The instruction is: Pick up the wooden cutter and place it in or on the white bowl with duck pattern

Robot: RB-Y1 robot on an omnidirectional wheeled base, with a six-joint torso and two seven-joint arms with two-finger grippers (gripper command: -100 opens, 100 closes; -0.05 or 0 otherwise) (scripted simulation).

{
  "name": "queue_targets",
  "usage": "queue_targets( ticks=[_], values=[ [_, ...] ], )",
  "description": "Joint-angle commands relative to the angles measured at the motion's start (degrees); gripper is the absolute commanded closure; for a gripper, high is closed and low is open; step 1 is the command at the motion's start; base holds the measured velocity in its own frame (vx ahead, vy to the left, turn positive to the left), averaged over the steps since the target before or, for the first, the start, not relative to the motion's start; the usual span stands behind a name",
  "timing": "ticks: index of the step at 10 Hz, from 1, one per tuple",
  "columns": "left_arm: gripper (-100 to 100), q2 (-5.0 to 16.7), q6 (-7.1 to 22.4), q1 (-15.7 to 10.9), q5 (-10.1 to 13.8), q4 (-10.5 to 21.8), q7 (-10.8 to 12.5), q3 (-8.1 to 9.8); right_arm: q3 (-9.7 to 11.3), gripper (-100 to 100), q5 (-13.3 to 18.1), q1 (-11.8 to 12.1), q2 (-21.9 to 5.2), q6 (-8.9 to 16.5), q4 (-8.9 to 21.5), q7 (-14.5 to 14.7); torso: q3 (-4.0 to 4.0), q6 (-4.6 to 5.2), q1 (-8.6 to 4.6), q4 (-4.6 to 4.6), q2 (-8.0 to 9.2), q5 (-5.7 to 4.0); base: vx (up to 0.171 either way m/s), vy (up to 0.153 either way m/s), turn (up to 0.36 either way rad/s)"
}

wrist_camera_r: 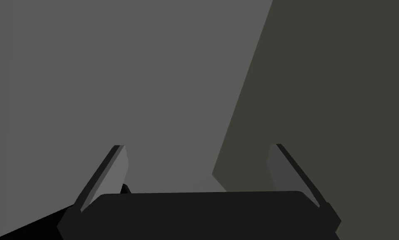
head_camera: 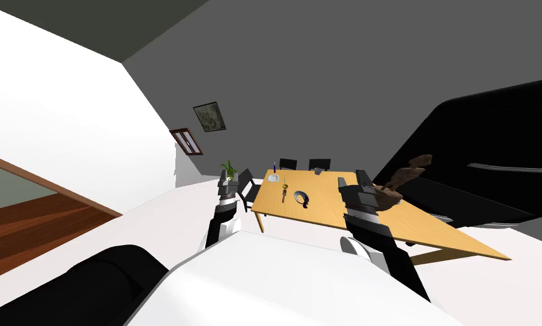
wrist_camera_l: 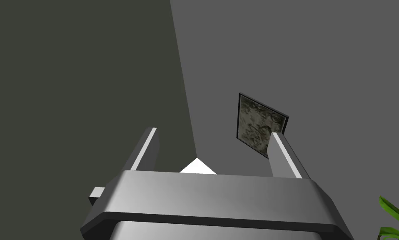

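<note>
**A:** Where is the cutter?

**B:** The slim brown cutter lies flat on the light orange wooden bench [head_camera: 343,218]. It is ahead of both tools, roughly midway between them and well apart from each.

**A:** And the bowl?

**B:** The small round white bowl [head_camera: 273,177] stands on the bench just beyond the cutter, a little toward the left tool's side. Any pattern on it is too small to tell.

**A:** What else is on the bench?

**B:** A dark ring with a white inside [head_camera: 302,197] lies just beside the cutter, on the right tool's side. A thin purple stick [head_camera: 274,166] stands upright beyond the bowl. A brown, gnarled driftwood-like piece [head_camera: 403,178] sits just past the right tool.

**A:** How do the tools stand?

**B:** The left tool [head_camera: 228,180] is raised off the bench's near corner, beside a dark chair [head_camera: 247,189]. Its two light grey fingers [wrist_camera_l: 146,148] stand well apart, with no object between them. The right tool [head_camera: 355,184] is raised in front of the bench, and its fingers [wrist_camera_r: 115,166] are spread just as wide, gripping no object.
</note>
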Motion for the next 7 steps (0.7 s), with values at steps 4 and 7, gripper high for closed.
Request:
queue_targets(
  ticks=[4,7],
  values=[
    [0,0.00,0.00,-0.01,0.00,0.00,0.00,0.00,-0.70,-100,2.73,1.63,-7.26,-1.04,2.55,3.69,0.11,-0.01,-0.05,0.04,0.19,-0.01,-0.044,-0.005,0.098],
    [0,0.00,0.00,-0.01,0.00,0.00,0.00,0.00,-1.19,-100,4.95,2.88,-12.32,-1.88,4.63,6.67,0.16,0.01,-0.05,0.06,0.26,-0.01,-0.066,-0.003,0.105]
  ],
)
